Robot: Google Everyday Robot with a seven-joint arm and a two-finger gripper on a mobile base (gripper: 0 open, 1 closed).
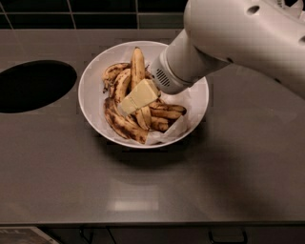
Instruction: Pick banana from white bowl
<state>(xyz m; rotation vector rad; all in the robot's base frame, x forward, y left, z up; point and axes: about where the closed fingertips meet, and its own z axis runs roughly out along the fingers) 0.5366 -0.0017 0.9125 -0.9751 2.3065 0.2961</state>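
Observation:
The white bowl [89, 91] sits at the back middle of the grey counter, lined with crumpled white paper and holding several bananas. The banana [137, 64], long, nearly straight and yellow with brown streaks, runs from the bowl's far rim toward its front. Shorter, darker, curved bananas [121, 125] lie around it. My gripper [138, 98], cream-coloured, is down inside the bowl right on top of the banana's middle and hides that part. The white arm [228, 38] comes in from the upper right.
A dark oval opening [33, 86] is cut into the counter [143, 190] left of the bowl. A dark tiled wall [95, 9] runs along the back. The counter's front edge is near the bottom of the view.

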